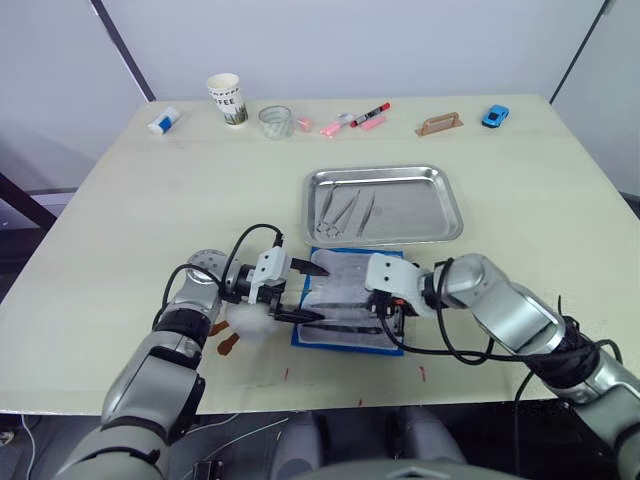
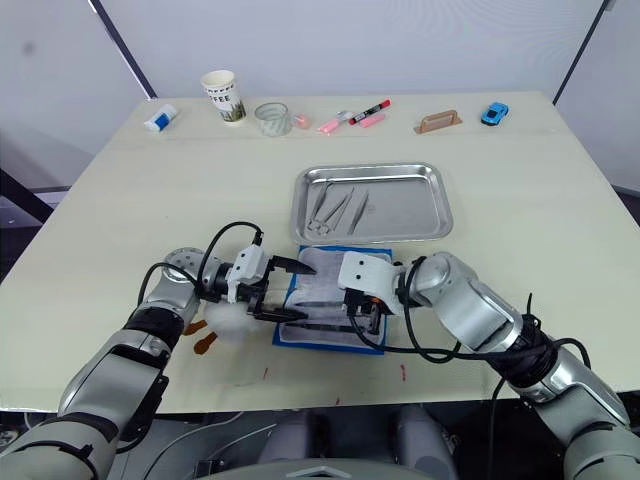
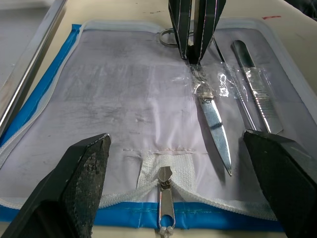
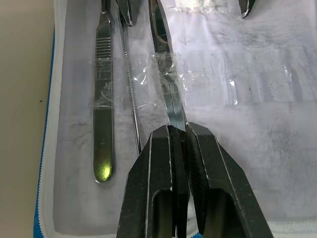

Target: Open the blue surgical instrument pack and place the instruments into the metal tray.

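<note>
The blue surgical instrument pack (image 1: 345,272) lies open near the table's front edge, with its pale lining facing up. Slim instruments are held in it under clear straps: scissors (image 3: 214,116), a flat handle (image 4: 103,134) and a thin probe (image 4: 130,94). My right gripper (image 4: 179,144) is shut on the scissors at their handle end, on the pack's right side (image 1: 386,316). At the pack's left edge my left gripper (image 1: 318,293) stands open, one finger (image 3: 81,183) on either side of the zipper pull (image 3: 166,201). The metal tray (image 1: 415,210) sits just beyond the pack with a few instruments (image 1: 340,212) in it.
A white plush toy (image 1: 248,325) lies under my left wrist. Along the far edge stand a paper cup (image 1: 228,98), a glass (image 1: 276,121), pink and red markers (image 1: 355,118), a brown holder (image 1: 439,123), a blue toy car (image 1: 494,116) and a blue-white object (image 1: 163,121).
</note>
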